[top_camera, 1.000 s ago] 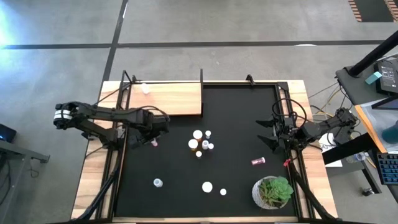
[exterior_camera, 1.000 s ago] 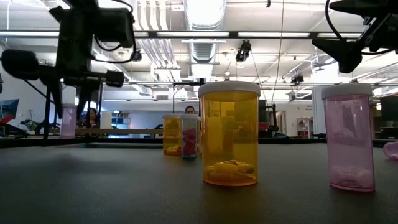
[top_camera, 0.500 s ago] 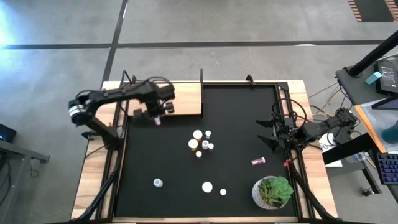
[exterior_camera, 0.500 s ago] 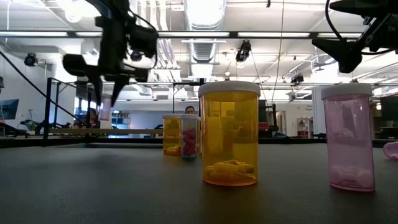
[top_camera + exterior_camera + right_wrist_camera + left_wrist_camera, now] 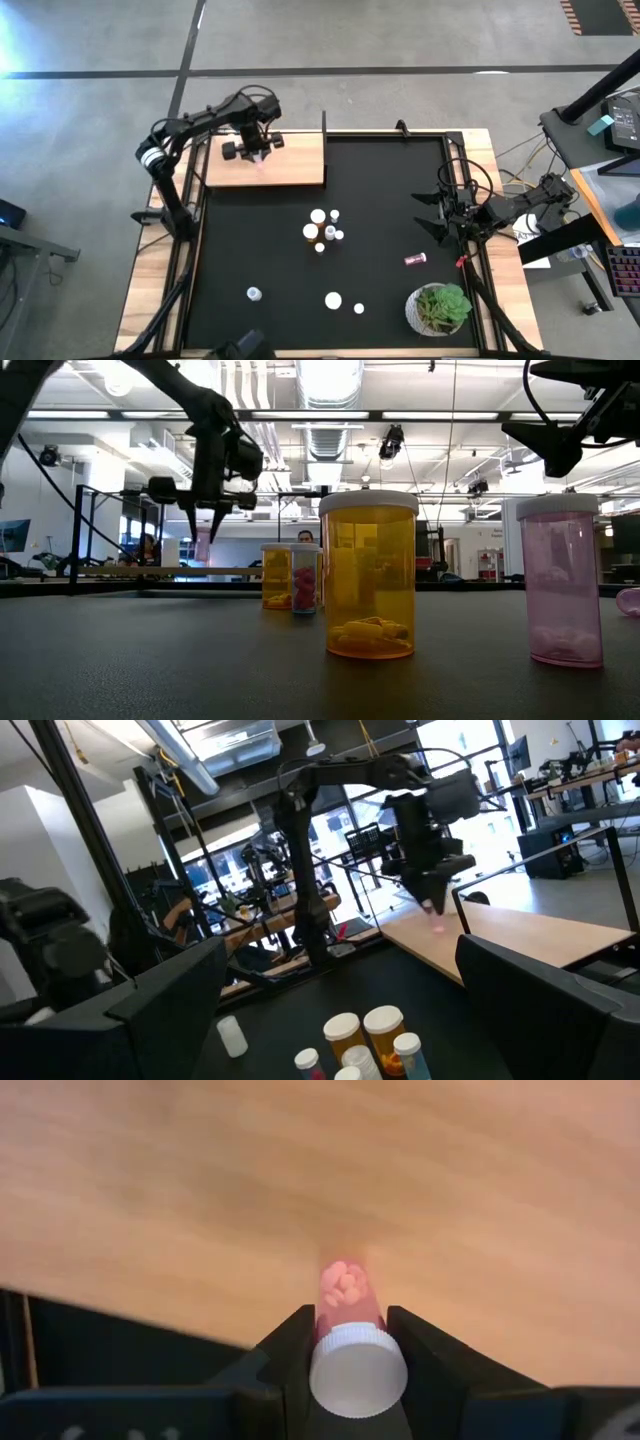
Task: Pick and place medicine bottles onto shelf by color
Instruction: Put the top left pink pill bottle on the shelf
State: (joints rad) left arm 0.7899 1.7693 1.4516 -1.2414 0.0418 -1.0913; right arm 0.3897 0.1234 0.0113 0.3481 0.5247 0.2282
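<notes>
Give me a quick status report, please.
Left gripper shut on pink bottle, above the shelf. Right gripper open, waiting at mat's right edge. Nothing in the way.

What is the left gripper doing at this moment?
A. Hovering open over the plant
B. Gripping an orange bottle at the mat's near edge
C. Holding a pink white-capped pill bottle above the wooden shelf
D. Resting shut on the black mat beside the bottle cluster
C: the left gripper is shut on the pink pill bottle, with the light-wood shelf right beneath it.
</notes>
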